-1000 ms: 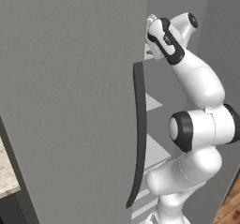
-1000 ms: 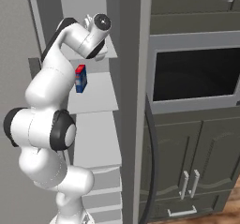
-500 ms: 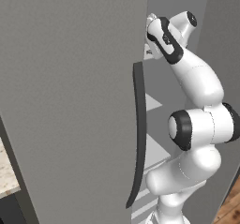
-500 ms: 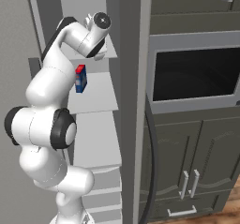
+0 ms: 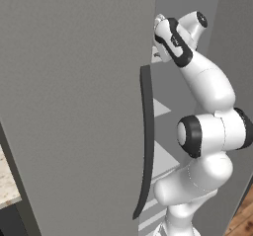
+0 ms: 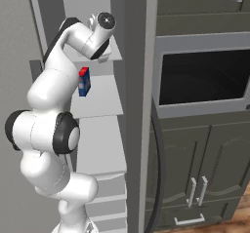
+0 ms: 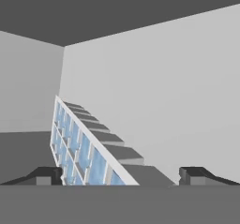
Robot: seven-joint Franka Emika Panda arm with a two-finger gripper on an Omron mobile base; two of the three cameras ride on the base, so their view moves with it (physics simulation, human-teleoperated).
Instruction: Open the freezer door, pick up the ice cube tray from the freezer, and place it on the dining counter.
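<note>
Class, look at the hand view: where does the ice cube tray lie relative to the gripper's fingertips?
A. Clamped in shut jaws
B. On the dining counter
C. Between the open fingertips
C: the ice cube tray lies between the spread fingertips of the gripper, ungripped.

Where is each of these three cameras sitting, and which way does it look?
Left base view: behind the arm's left, facing the open freezer door; arm at right.
Right base view: behind its right, facing the freezer shelves and oven cabinet; arm at left.
Hand view: on the hand, looking along the open gripper at the ice cube tray.
Both base views share arm and freezer.
</note>
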